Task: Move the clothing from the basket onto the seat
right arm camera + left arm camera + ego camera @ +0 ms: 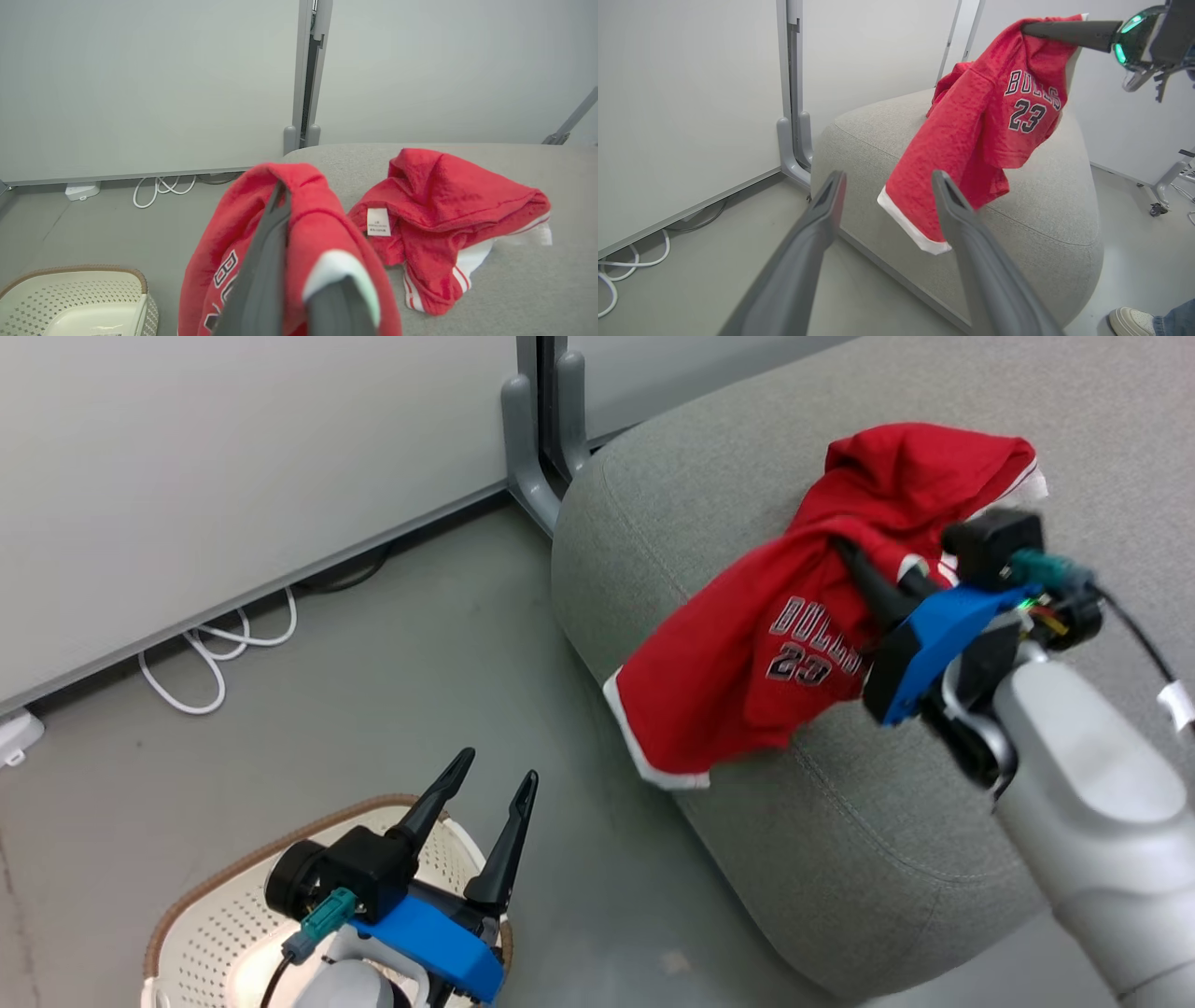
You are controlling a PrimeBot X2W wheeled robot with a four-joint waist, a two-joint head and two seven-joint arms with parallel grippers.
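Jaws of right gripper (848, 555) clamped on the "BULLS 23" jersey (747, 663), draped over the seat (840, 859) edge, likely for release beside the 2nd red garment (915, 467); left gripper (499, 767) spread wide, idle above the basket (233, 868).

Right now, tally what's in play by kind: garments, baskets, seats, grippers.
Red garments: 2 (BULLS 23 garment in right gripper; other garment lying on seat)
Basket: 1
Seat: 1
Grippers: 2 (left gripper open, right shut)
Total: 6
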